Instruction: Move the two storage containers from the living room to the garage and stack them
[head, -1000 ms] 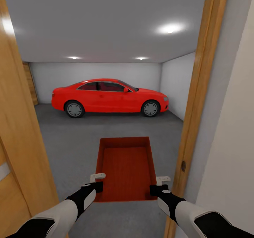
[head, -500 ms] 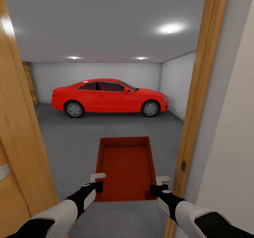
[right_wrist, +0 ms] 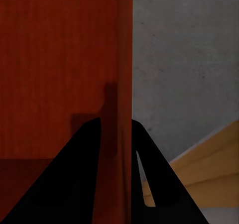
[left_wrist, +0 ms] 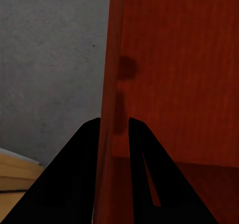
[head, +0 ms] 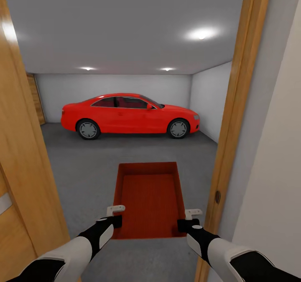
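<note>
1. Head view: the robot stands in a wooden door frame (head: 234, 119), facing into the garage (head: 125, 85).
2. One storage container (head: 149, 198), red-orange and open-topped, is held out in front of the robot between both arms, above the floor (head: 83, 169). Its long axis points away from the robot, into the room.
3. Left gripper (head: 115, 216): pinching the container's left side wall near the corner closest to the robot. In the left wrist view the wall (left_wrist: 110, 109) runs between the two dark fingers (left_wrist: 82, 164), one on the outer face, one inside the bin.
4. Right gripper (head: 189, 218): pinching the right side wall at the matching near corner. The right wrist view shows the wall (right_wrist: 124, 84) clamped between its fingers (right_wrist: 87, 164) in the same way.
5. Grey concrete shows beside the container in both wrist views; a strip of wood trim (right_wrist: 209, 164) shows in the right wrist view.
6. A red car (head: 129, 115) is parked side-on at the far wall, well apart from the container.
7. Ceiling lights (head: 202, 34) are lit.
</note>
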Robot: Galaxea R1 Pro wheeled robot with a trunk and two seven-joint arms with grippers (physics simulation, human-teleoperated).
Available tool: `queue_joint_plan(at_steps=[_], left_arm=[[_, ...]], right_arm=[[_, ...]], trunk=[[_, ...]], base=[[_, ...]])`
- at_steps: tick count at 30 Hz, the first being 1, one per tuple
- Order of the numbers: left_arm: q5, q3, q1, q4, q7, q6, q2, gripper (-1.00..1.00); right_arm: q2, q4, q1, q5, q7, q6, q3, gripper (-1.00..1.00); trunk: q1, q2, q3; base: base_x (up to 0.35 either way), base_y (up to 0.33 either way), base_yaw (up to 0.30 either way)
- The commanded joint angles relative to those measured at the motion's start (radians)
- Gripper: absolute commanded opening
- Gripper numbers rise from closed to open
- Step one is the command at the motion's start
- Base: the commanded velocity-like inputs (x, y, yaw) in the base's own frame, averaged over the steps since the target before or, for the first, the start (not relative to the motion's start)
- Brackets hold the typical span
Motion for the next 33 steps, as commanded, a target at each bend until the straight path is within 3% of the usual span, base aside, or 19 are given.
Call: queue_joint_plan(at_steps=[1, 33], left_arm=[[-0.011, 0.024, 0.0, -0.005, 0.049, -0.04, 0.04, -1.0], [-0.011, 0.024, 0.0, -0.004, 0.049, -0.04, 0.04, -1.0]], right_arm=[[0.001, 0.002, 0.0, -0.005, 0.013, -0.003, -0.027, -1.0], [0.001, 0.002, 0.0, -0.004, 0.013, -0.006, -0.027, -1.0]], trunk=[[0.0, -0.001, 0.0], [0.0, -0.001, 0.0]], base=[[0.0, 0.0, 0.0], [0.027, 0.021, 0.0]])
